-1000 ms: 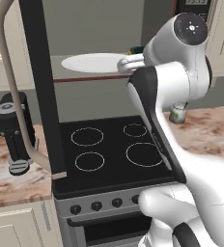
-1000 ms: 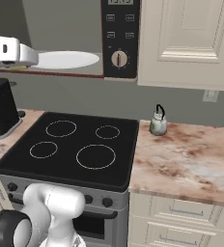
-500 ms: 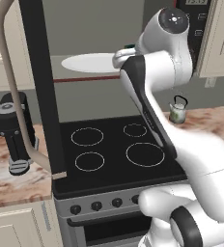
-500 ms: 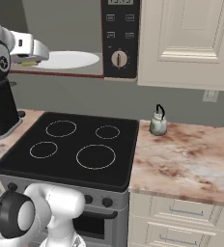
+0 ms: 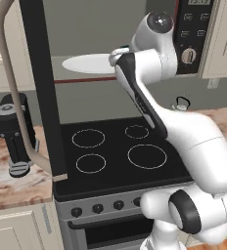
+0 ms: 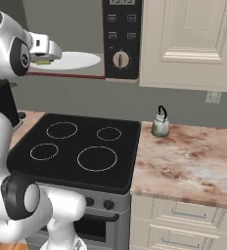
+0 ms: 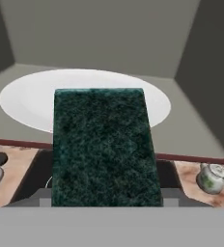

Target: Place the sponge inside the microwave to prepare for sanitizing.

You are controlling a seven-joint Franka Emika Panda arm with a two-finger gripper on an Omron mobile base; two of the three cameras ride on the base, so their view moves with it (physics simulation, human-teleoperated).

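The black stove (image 6: 81,151) with its four burner rings is the biggest thing below, and the marbled counter (image 6: 189,163) runs off from it toward three o'clock in the right base view. Above the stove hangs the microwave (image 6: 121,39), its grey cavity open and its dark door (image 5: 39,83) swung out, seen edge-on as a tall black slab with a beige handle (image 5: 10,93) in the left base view. The button panel with its round knob (image 6: 119,59) sits at the cavity's three o'clock side. The white round plate (image 7: 32,99) lies on the cavity floor.

The gripper (image 6: 46,52) is at the mouth of the cavity, at ten o'clock in the right base view, just over the near edge of the plate. It stands about half open and is closed on the sponge (image 7: 104,144): in the hand view the dark green scrub face runs from six o'clock up past the middle, its far end overlapping the plate close to the far rim. Whether the sponge touches the plate I cannot tell. A sliver of yellow-green shows under the hand in the right base view.

A small kettle (image 6: 160,124) stands on the counter just beside the stove's three o'clock edge. A dark coffee machine (image 5: 12,134) stands on the counter at nine o'clock in the left base view.
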